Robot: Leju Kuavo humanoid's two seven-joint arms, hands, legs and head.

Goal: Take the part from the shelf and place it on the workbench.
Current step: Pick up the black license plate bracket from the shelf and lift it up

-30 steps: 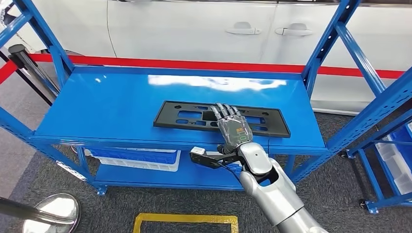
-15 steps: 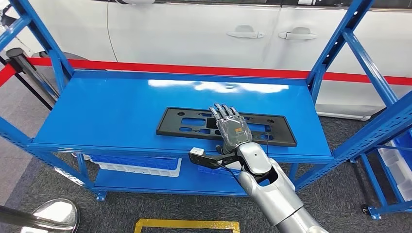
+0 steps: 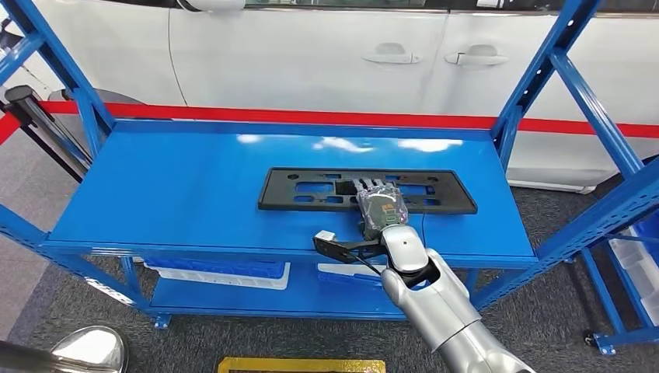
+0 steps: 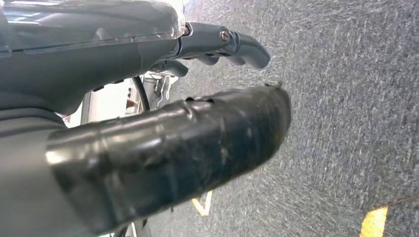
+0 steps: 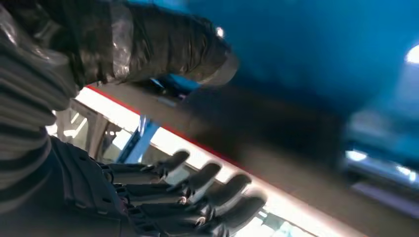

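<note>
The part [image 3: 311, 189] is a long flat black plate with several cut-outs, lying on the top level of the blue shelf [image 3: 179, 186]. My right hand [image 3: 381, 208] lies over its near edge, right of its middle, with the fingertips bent down into a cut-out. In the right wrist view the thumb [image 5: 163, 44] and the fingers [image 5: 207, 197] stand apart with the blurred dark part [image 5: 276, 123] between them, and no squeeze on it is visible. My left hand [image 4: 148, 123] hangs over grey carpet, its fingers apart and holding nothing.
A white car [image 3: 311, 54] with a red barrier belt in front of it stands right behind the shelf. Blue uprights [image 3: 536, 85] frame the shelf's ends. A white bin [image 3: 217, 272] sits on the lower level. Another blue rack [image 3: 629, 256] stands at right. A yellow floor mark [image 3: 303, 364] lies near me.
The whole picture has shifted, so the camera moved. My right hand's fingers lay flat on the part before; now they are bent down into a cut-out of it.
</note>
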